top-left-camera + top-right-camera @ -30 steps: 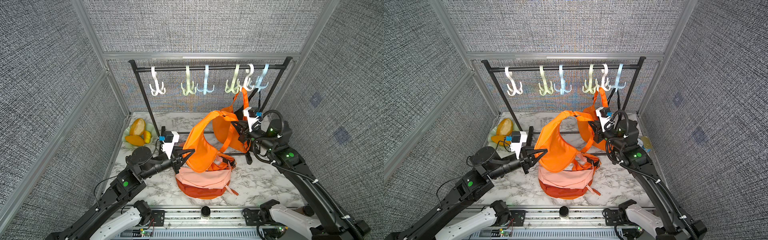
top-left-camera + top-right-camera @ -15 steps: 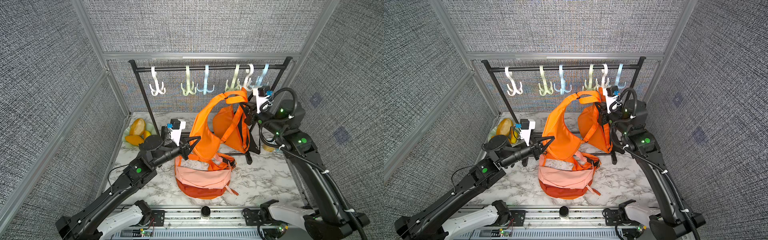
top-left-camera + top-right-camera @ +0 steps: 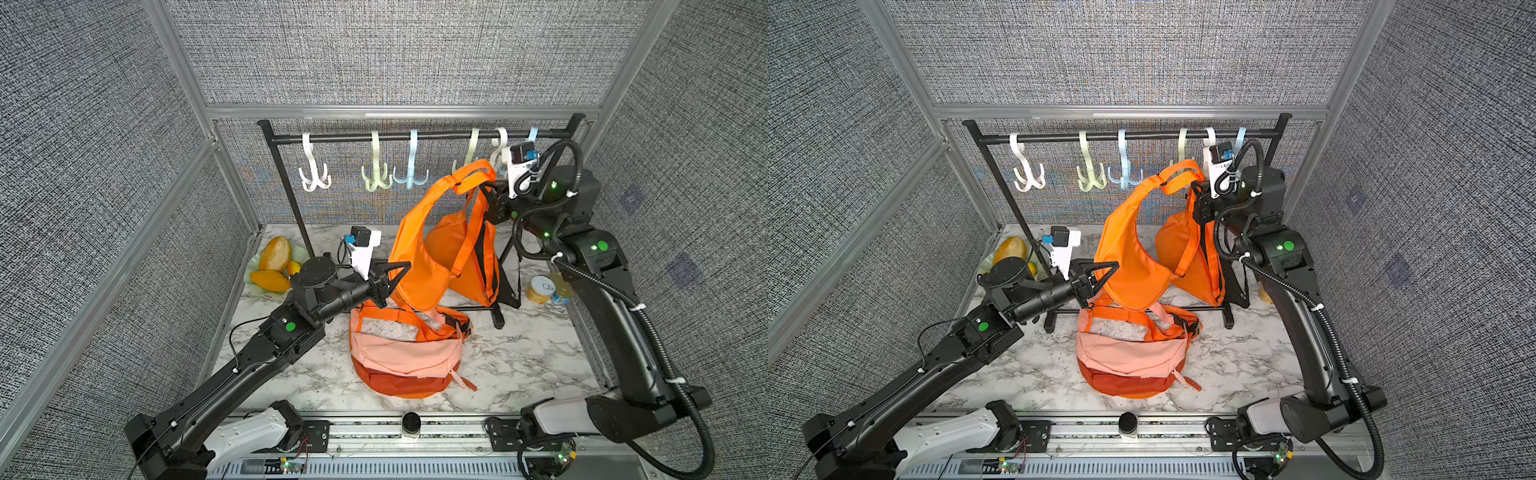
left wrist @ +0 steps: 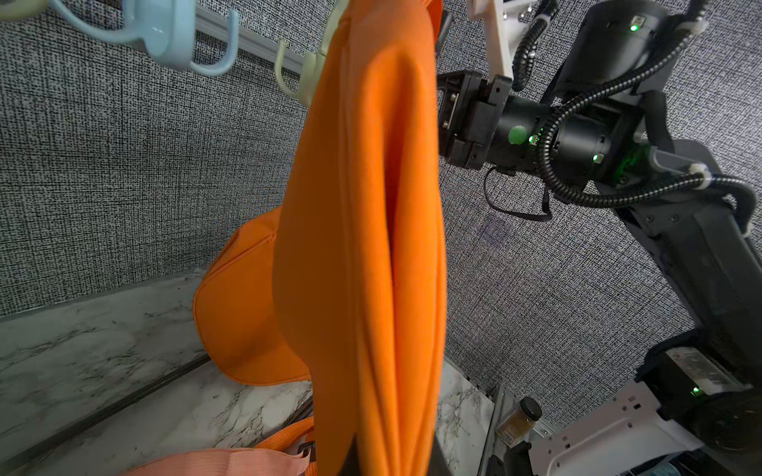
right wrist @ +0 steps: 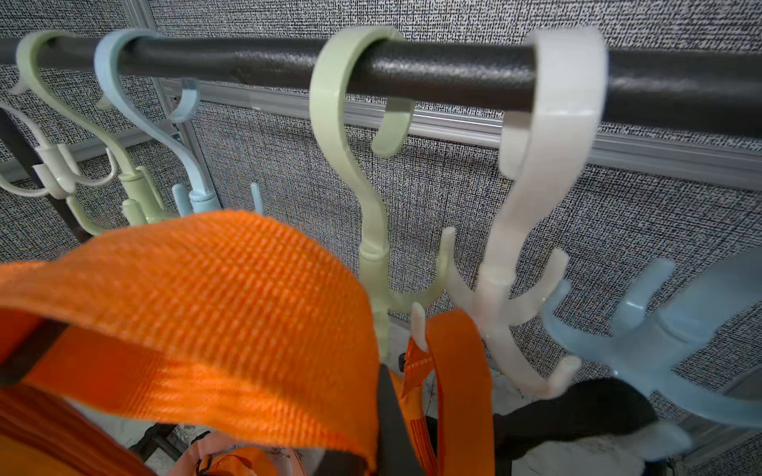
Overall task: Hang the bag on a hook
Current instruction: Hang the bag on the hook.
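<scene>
At the right end of the rail (image 3: 415, 135), the right gripper (image 3: 487, 189) has its jaws closed on the strap (image 5: 206, 288) of the orange bag (image 3: 419, 257). It holds the loop just in front of the pale green hook (image 5: 373, 251) and the white hook (image 5: 515, 268), apparently so a prong can pass under it. Lower down, the left gripper (image 3: 401, 270) is pinched narrow on the bag's near edge, likely to steady the hanging body, clear of the pink bag (image 3: 405, 357) lying below.

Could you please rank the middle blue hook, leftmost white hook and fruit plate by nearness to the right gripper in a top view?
1. middle blue hook, midway along the rail, nearest the right gripper.
2. leftmost white hook, at its left end.
3. fruit plate, back-left on the table.
</scene>
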Tool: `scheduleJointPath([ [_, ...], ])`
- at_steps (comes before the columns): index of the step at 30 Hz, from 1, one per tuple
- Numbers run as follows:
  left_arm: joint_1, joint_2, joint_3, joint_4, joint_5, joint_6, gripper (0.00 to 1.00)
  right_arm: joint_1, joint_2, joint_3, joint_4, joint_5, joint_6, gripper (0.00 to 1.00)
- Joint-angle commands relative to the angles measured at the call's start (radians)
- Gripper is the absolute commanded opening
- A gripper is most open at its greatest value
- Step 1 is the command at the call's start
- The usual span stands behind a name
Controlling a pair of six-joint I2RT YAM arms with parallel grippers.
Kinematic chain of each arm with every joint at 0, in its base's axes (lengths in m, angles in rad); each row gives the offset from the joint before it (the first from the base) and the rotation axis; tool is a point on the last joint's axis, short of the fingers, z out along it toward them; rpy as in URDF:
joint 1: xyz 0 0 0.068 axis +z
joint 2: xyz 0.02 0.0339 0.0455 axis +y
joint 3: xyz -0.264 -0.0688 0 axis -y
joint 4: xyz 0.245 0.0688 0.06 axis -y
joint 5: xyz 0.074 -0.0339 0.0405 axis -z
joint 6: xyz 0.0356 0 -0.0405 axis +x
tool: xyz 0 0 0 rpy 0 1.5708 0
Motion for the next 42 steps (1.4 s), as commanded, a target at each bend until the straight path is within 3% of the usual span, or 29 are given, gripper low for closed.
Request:
scheduleJointPath([
  [1,0.0,0.003,0.004,0.043,0.007,0.006,0.0,-0.002,0.017,0.025,-0.043,0.022,-0.024,0.0],
  [15,0.028,0.037,0.005,-0.006,-0.051,-0.014,0.0,-0.003,0.13,0.151,-0.145,0.012,-0.056,0.0],
  [27,0.062,0.064,0.038,0.007,-0.03,-0.026,0.0,-0.001,0.196,0.259,-0.194,0.01,-0.06,0.0],
  [42,0.065,0.05,-0.065,0.047,-0.01,-0.078,0.0,0.014,0.148,0.097,-0.168,0.002,-0.069,0.0],
])
